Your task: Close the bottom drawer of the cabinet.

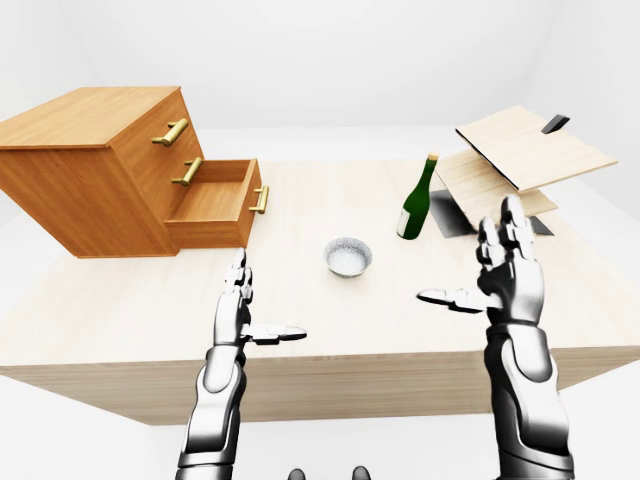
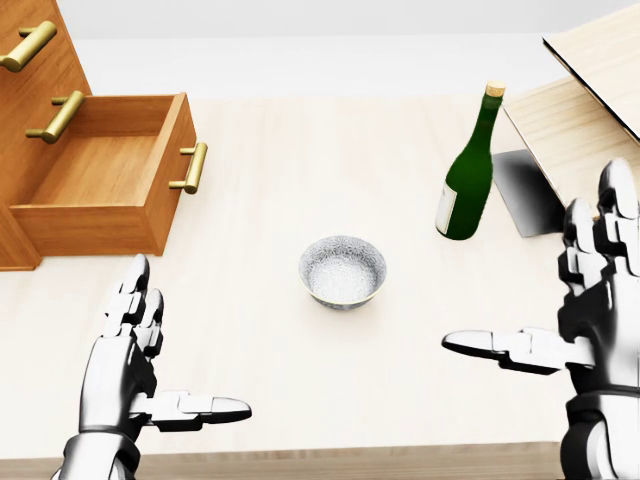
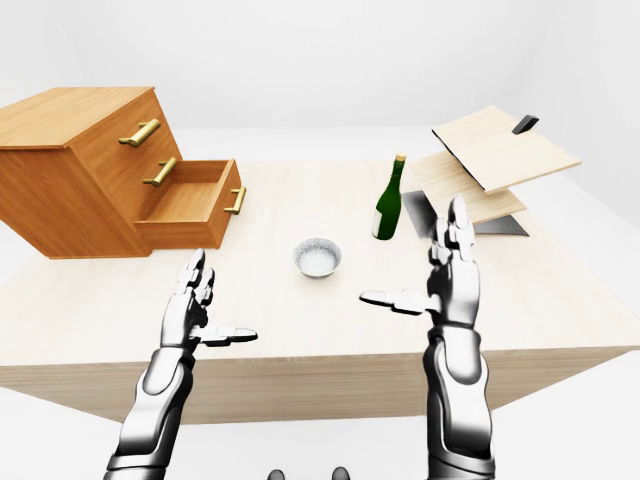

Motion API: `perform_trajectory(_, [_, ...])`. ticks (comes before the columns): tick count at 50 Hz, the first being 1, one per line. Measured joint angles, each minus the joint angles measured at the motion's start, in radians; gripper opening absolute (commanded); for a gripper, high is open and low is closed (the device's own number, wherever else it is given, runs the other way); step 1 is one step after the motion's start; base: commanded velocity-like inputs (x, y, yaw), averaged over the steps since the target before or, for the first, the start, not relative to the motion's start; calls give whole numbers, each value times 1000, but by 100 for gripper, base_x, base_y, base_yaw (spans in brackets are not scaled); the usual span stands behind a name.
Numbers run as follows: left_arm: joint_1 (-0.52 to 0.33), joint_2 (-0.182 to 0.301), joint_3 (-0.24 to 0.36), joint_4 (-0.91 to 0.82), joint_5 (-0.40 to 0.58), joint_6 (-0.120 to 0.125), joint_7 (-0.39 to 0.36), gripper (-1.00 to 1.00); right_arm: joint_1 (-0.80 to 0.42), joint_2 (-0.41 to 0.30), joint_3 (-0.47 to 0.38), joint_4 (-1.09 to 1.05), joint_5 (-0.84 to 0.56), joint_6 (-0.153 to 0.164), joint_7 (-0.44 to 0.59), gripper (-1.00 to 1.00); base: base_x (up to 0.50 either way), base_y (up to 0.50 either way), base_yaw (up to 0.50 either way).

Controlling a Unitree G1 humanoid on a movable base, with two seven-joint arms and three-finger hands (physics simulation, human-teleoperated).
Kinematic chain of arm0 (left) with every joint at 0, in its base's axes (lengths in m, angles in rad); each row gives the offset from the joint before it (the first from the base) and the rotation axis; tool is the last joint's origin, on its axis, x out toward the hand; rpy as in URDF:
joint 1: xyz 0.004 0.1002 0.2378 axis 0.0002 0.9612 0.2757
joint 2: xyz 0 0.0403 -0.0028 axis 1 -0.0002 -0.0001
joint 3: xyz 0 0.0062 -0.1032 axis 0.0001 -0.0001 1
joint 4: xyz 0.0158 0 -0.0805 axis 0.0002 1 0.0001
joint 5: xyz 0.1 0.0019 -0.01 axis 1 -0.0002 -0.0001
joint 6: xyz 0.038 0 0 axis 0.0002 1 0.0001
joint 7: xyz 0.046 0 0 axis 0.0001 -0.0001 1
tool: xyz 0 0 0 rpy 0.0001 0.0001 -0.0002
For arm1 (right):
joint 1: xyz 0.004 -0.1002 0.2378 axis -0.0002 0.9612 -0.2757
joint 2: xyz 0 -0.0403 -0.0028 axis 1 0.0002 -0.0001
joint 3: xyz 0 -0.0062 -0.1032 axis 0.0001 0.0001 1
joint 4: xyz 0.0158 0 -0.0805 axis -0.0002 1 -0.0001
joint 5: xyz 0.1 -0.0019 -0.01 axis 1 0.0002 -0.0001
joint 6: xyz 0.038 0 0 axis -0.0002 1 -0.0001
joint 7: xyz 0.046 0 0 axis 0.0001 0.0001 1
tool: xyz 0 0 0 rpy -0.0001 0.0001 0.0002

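White walls and a white floor surround one pale wooden table (image 1: 330, 330) in the left-eye view. On it stand one wooden cabinet (image 1: 90, 170) at the left with three drawers, one small grey bowl (image 1: 348, 257) near the middle, one green bottle (image 1: 417, 199) upright to the right of the bowl, and a tilted stack of light boards (image 1: 520, 160) at the far right. The bottom drawer (image 1: 215, 203) is pulled out toward the bowl; the two drawers above it are shut, and each has a brass handle. The left hand (image 1: 238, 310) hovers low over the table's near edge, fingers straight, thumb out to the side, holding nothing.

From the head view, the bottom drawer sits at the upper left, empty inside, its handle (image 2: 192, 167) pointing toward the table's middle. The right hand (image 2: 590, 300) is raised at the right edge, fingers spread and upright, thumb pointing left, gripping nothing.

Seen by the right eye, the right hand stands higher than the left, well apart from the drawer.
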Motion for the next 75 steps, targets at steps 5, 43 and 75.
perform_trajectory(5, [1,0,0,-1,1,0,0,100,-12,-31,-95,-109,59,0,-25,100,0,0,0])
perform_trajectory(43, [3,-1,-1,-5,2,3,2,100,-28,-123,-342,-343,267,0,-111,100,8,0,0])
perform_trajectory(75, [3,-3,-6,11,5,-9,4,100,-24,-120,-336,-346,288,0,-100,100,23,0,0])
